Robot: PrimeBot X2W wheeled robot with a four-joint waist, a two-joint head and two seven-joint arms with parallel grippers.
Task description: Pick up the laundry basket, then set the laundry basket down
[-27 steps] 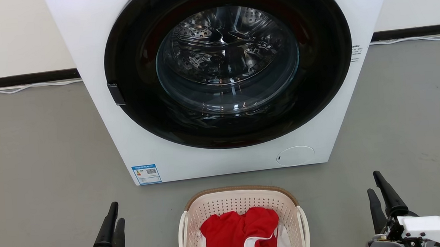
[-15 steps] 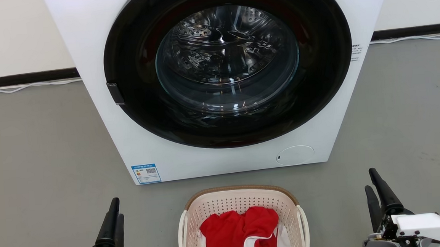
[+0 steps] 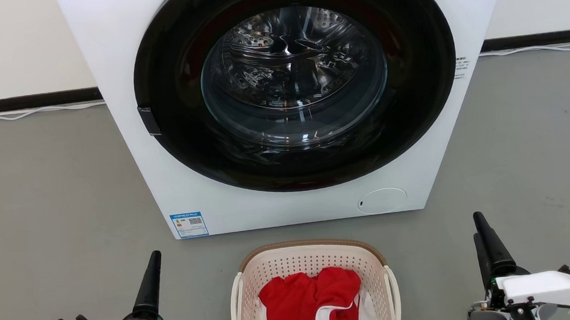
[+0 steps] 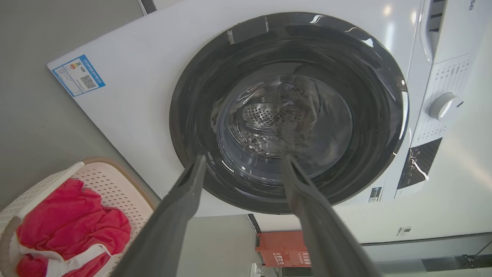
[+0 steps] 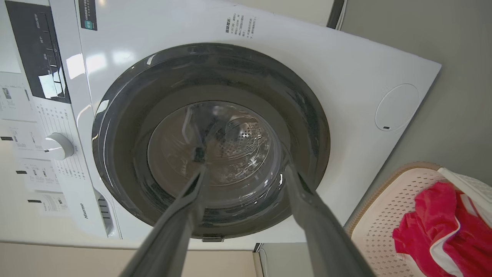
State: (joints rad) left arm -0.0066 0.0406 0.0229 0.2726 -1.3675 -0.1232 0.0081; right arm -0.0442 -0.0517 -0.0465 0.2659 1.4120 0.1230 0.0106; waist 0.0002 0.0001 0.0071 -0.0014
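Grey floor point(image 3: 44, 194) runs back to a pale wall point(image 3: 20, 42) with a dark skirting strip point(image 3: 29, 102) and a white cable point(image 3: 30, 113) lying along it.

From my seat, the left gripper point(image 3: 155, 258) sits at the lower left of the head view. Its wrist view shows its two dark fingers point(image 4: 180, 207) spread apart with nothing between them. The right gripper point(image 3: 477, 225) at the lower right is the same: fingers parted, holding nothing. Both point toward the washer and neither touches anything.

Between the two grippers, well apart from each, the laundry basket point(image 3: 311, 260) stands on the floor. I see its cream perforated walls, its brown rim and a white handle point(image 3: 235, 301) on either side. A red garment point(image 3: 308, 297) with white trim lies crumpled inside it.

Just beyond the basket stands the white washer point(image 3: 121, 66). Its big dark round door point(image 3: 173, 112) is shut, and the steel drum point(image 3: 294, 70) shows through the glass. A blue label point(image 3: 189, 225) is stuck at the bottom corner on my left, and a round cover point(image 3: 382, 201) is set low on my right. In the left wrist view I can also make out a white knob point(image 4: 442, 106) on the control panel.
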